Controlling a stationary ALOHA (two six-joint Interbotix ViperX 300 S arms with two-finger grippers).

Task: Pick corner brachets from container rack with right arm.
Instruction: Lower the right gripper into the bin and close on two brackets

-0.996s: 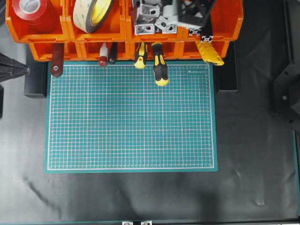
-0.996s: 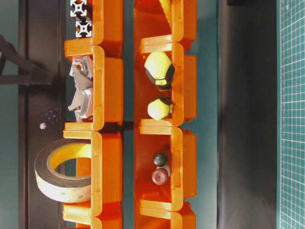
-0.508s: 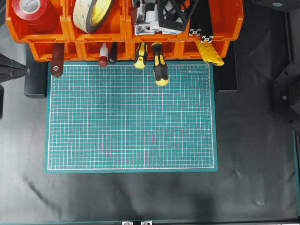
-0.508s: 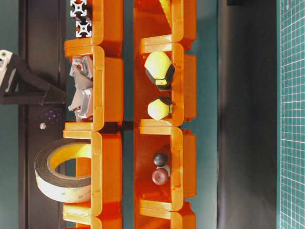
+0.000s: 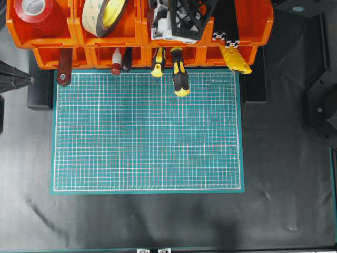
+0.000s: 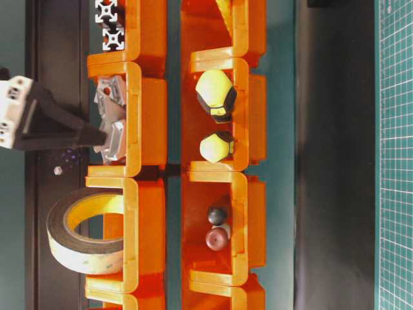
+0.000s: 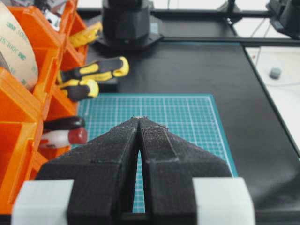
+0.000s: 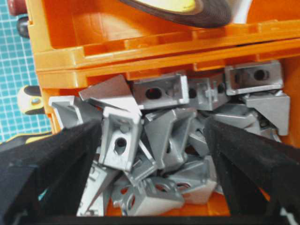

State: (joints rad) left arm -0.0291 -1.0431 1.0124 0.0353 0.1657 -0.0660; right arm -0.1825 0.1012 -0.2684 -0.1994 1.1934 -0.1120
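Note:
The corner brackets [image 8: 164,136] lie in a heap of several silver-grey angle pieces in an upper bin of the orange container rack [image 8: 140,51]. They also show in the table-level view [image 6: 113,123] and a few in the overhead view [image 5: 158,30]. My right gripper [image 8: 152,124] is open, its two black fingers [image 8: 51,164] standing either side of the heap, just above it. It hangs over that bin in the overhead view [image 5: 181,23], and its tip [image 6: 97,137] reaches the brackets. My left gripper [image 7: 139,118] is shut and empty, beside the rack [image 7: 18,122].
The green mat [image 5: 147,132] lies in front of the rack [image 5: 131,39]. Other bins hold red tape [image 5: 32,10], a tape roll [image 5: 105,13], black slotted bars [image 5: 226,37], yellow-black screwdrivers [image 5: 179,79], a red handle [image 5: 64,66] and a yellow tool [image 5: 236,60].
My right gripper has come in over the bracket bin and lowered until its tip reaches the heap. The left gripper has not moved.

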